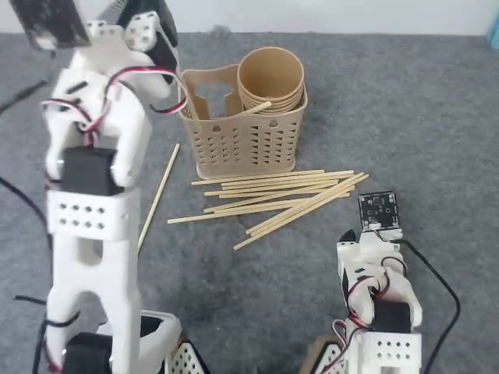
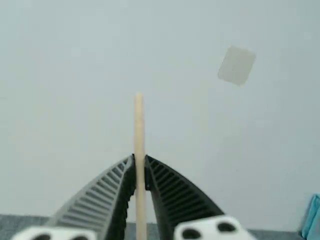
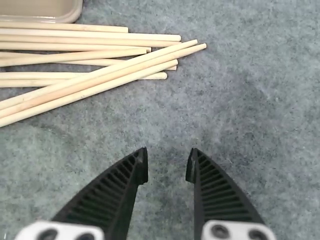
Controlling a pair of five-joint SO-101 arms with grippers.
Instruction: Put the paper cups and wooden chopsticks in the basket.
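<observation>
Brown paper cups [image 1: 270,78]: nested in one stack, upright in one compartment of the tan perforated plastic basket [image 1: 245,144], rims above its wall; the compartment beside them holds no cup; one thin stick [image 1: 253,109] leans across the basket's top, against the stack.

Pale wooden chopsticks, loose pile [image 1: 281,199]: lying on the carpet just in front of the basket, mostly parallel, a few crossed at a slant; ahead of the right gripper [image 3: 167,167] and apart from its tips, with the basket's rounded base corner [image 3: 40,10] beyond them; a single stick [image 1: 160,195] lies separately, beside the left arm [image 1: 93,179].

Held chopstick [image 2: 138,150]: pinched between the black ribbed fingers of the left gripper [image 2: 139,160], its end standing well past the tips.

Right gripper: fingers spread with a clear gap, nothing between them, low over bare carpet; its white arm [image 1: 378,312] sits at the near edge of the table.

Surface: grey short-pile carpet [image 3: 250,90], mottled, covering the whole table.

Room: plain pale wall [image 2: 75,75] facing the left gripper, bearing one small grey square patch [image 2: 237,65]; a strip of carpet below the wall; a blue object [image 2: 312,215] at the edge.
</observation>
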